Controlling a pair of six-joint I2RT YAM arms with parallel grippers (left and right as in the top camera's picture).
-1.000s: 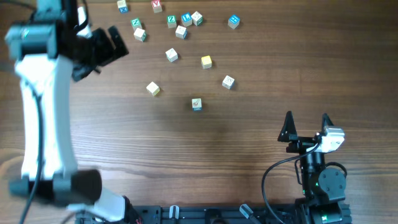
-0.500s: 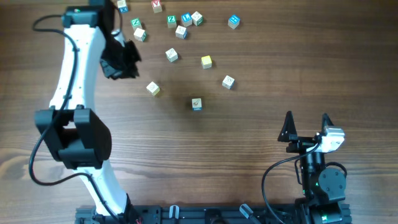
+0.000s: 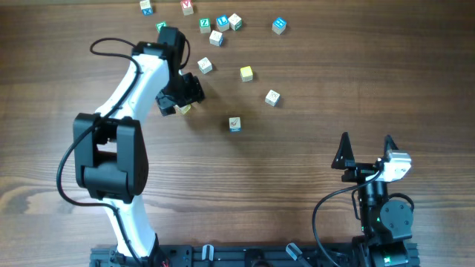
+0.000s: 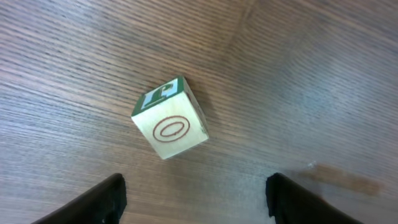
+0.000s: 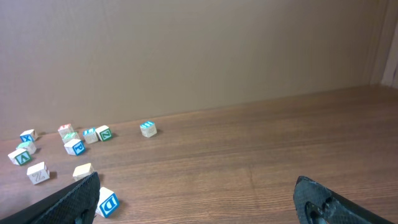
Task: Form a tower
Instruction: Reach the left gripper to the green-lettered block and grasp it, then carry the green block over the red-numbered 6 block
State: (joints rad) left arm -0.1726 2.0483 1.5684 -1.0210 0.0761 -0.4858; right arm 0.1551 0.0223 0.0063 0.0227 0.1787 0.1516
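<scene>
Tower: none standing, nothing stacked yet; whole build left. Blocks (image 3: 246,73) lie single, scattered along far edge of desk (image 3: 312,96). Left tool (image 4: 194,186) open, poised over ring-marked block (image 4: 169,126), not touching it. Right tool (image 3: 365,142) open, empty, idle by near-right corner.

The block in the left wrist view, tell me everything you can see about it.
The block is a small pale wooden cube. Its top face carries a reddish-brown double-lined oval, like an O. One of the two sides that show is green with a white letter too tilted to read. It sits flat on the wooden table, turned askew to the camera, alone, with nothing touching it. The left gripper hangs near it, jaws open and clear of it.
</scene>
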